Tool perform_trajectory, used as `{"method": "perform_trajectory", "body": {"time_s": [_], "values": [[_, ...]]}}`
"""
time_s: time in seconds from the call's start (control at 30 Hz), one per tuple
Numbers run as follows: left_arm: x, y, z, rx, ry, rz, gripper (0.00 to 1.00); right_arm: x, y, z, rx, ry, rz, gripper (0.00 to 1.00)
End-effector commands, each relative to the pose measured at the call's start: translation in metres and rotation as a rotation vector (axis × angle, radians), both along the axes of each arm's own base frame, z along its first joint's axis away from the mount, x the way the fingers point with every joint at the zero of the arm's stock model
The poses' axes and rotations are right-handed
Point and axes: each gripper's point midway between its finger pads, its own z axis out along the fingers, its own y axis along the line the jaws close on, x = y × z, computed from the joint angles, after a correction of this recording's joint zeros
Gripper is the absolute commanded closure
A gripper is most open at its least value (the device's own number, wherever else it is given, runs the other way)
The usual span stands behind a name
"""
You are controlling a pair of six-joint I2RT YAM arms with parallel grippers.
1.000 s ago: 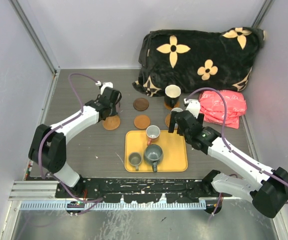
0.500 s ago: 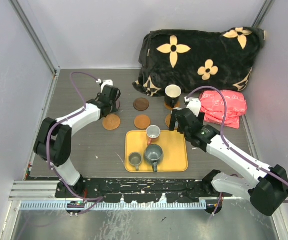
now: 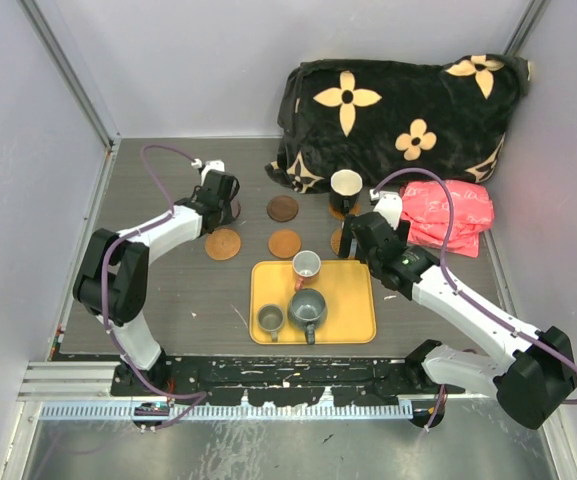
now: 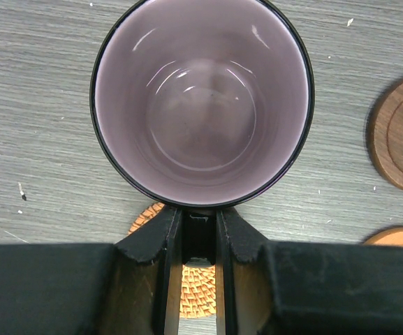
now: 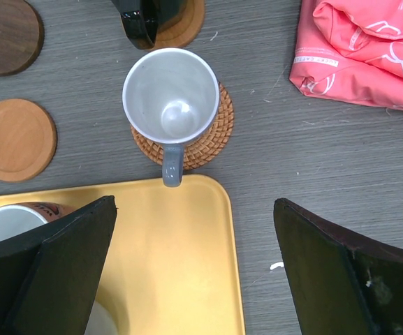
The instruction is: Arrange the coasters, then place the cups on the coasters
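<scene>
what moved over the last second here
The left gripper, shut on the handle of the purple cup, carried it toward the back of the table, beyond the bare wicker coaster. The open right gripper barely shifted. The grey cup, black cup and yellow tray stayed put.
</scene>
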Motion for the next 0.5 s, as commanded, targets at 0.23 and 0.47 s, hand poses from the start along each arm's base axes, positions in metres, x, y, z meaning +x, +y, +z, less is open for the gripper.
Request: {"method": "perform_trajectory", "body": {"time_s": [0.23, 0.47], "values": [[0.04, -0.012, 0.051, -0.059, -0.183, 0.002, 1.0, 0.012, 0.005, 0.018, 0.04, -0.05, -0.006, 0.0], [0.038, -0.011, 0.042, -0.054, -0.154, 0.007, 1.0, 0.012, 0.004, 0.018, 0.044, -0.051, -0.009, 0.0]]}}
